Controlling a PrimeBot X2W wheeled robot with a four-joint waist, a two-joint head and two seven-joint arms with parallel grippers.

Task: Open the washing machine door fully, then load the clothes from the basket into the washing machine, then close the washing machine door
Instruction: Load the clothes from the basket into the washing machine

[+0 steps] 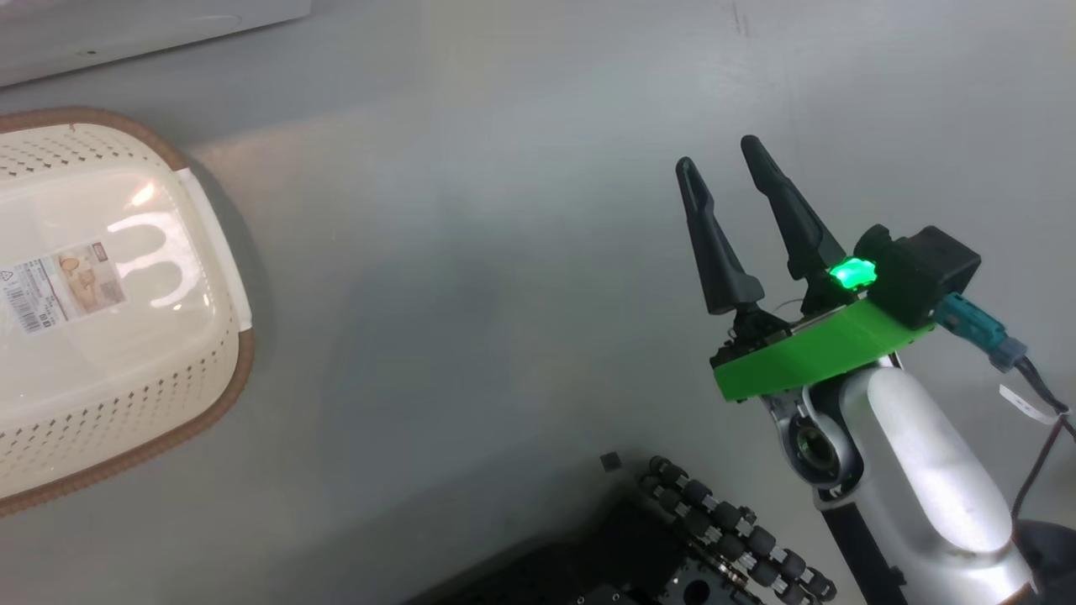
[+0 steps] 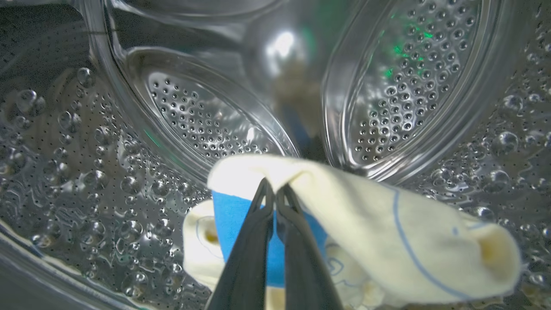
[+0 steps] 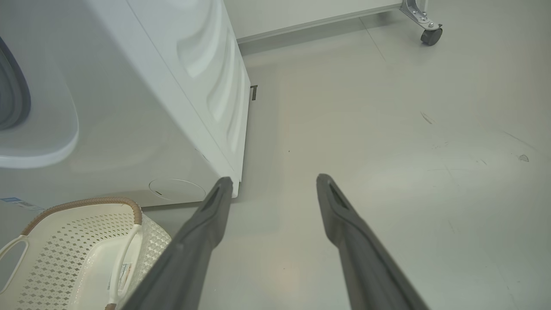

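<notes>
My left gripper (image 2: 273, 189) is inside the steel perforated drum (image 2: 86, 172) of the washing machine (image 3: 142, 107), shut on a fold of the clothes (image 2: 387, 232), a cream-yellow garment with a bright blue piece. More cream fabric lies under it on the drum wall. The basket (image 1: 244, 361) stands on the floor at the left of the head view, with only the label sticker on its floor. My right gripper (image 1: 719, 155) hangs open over bare floor, well to the right of the basket, with nothing between its fingers (image 3: 206, 228). The washing machine door is out of view.
The machine's white lower front (image 1: 126, 34) runs along the top left of the head view, just behind the basket (image 3: 86, 202). My dark wheeled base (image 1: 714, 538) sits at the bottom. A metal caster (image 3: 430, 34) stands on the grey floor far behind the machine.
</notes>
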